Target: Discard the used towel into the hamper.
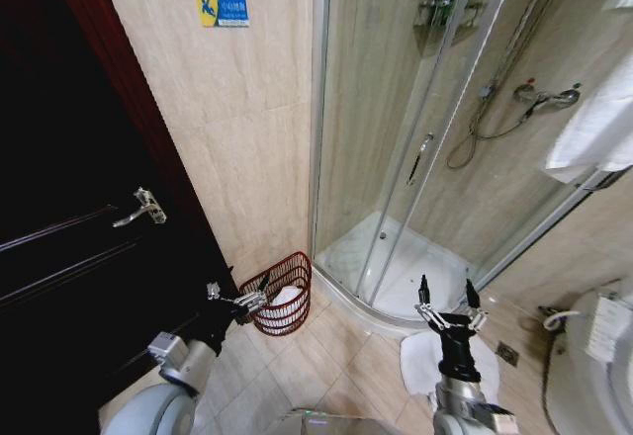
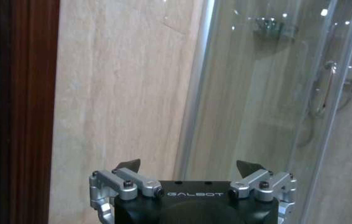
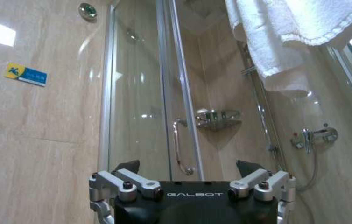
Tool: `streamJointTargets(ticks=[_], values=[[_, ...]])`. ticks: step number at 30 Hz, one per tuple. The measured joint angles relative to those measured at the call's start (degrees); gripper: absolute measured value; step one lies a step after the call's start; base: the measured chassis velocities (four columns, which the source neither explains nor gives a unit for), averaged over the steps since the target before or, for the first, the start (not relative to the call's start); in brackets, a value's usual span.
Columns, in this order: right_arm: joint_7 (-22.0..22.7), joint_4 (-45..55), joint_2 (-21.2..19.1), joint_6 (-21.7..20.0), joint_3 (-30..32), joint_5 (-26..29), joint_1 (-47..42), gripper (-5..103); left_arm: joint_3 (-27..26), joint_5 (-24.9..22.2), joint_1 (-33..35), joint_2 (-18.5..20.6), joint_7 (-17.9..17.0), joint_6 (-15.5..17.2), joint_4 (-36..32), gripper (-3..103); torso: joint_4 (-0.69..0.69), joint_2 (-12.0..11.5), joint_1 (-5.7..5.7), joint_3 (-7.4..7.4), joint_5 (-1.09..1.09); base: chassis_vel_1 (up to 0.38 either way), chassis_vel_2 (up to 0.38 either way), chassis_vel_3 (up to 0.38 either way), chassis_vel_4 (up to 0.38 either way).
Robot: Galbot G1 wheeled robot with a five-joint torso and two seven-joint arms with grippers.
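Head cam sits high, looking forward and down over the bathroom floor, with the shower enclosure (image 1: 415, 158) ahead and both arms low in the shot. Each wrist cam sits right behind its own end effector, aimed level to slightly upward at the wall and the shower enclosure's glass. All three views catch that glass; head and right wrist both get the blue wall sign (image 1: 222, 7).

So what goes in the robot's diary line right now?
left gripper: open, empty, by hamper | right gripper: open, empty | towel: in hamper
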Motion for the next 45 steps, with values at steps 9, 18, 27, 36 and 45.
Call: streamJointTargets(ticks=[9, 18, 27, 36, 45], values=[[-0.12, -0.9, 0.0, -0.27, -0.74, 0.6, 0.93, 100, -0.82, -0.71, 3.03, -0.69, -0.9, 1.04, -0.02, 100, 0.0, -0.01, 0.0, 0.0, 0.0, 0.0, 0.0, 0.0, 0.0], [-0.19, -0.47, -0.08, 0.03, -0.41, 0.52, 0.23, 100, -0.47, -2.75, 1.06, -4.05, -0.1, -0.94, 0.27, 100, 0.0, -0.01, 0.0, 0.0, -0.02, 0.0, 0.0, 0.0, 0.0], [-0.31, 0.27, -0.18, -0.03, -0.26, -0.26, -0.27, 100, -1.59, -5.25, -2.19, -4.42, 0.67, -2.91, 0.4, 100, 0.0, -0.01, 0.0, 0.0, -0.02, 0.0, 0.0, 0.0, 0.0], [-0.91, 1.41, 0.11, 1.03, -0.67, -3.1, -1.7, 100, -1.23, -0.68, -4.82, -4.35, 1.49, -7.09, 0.48, 100, -0.01, -0.01, 0.0, 0.0, -0.02, 0.0, 0.0, 0.0, 0.0], [-1.33, 2.97, 0.87, 1.34, -1.39, -6.32, -2.85, 100, 0.07, 2.12, -4.98, 1.39, 2.56, -12.03, 3.99, 100, 0.0, -0.01, 0.0, 0.0, -0.03, 0.0, 0.0, 0.0, 0.0]])
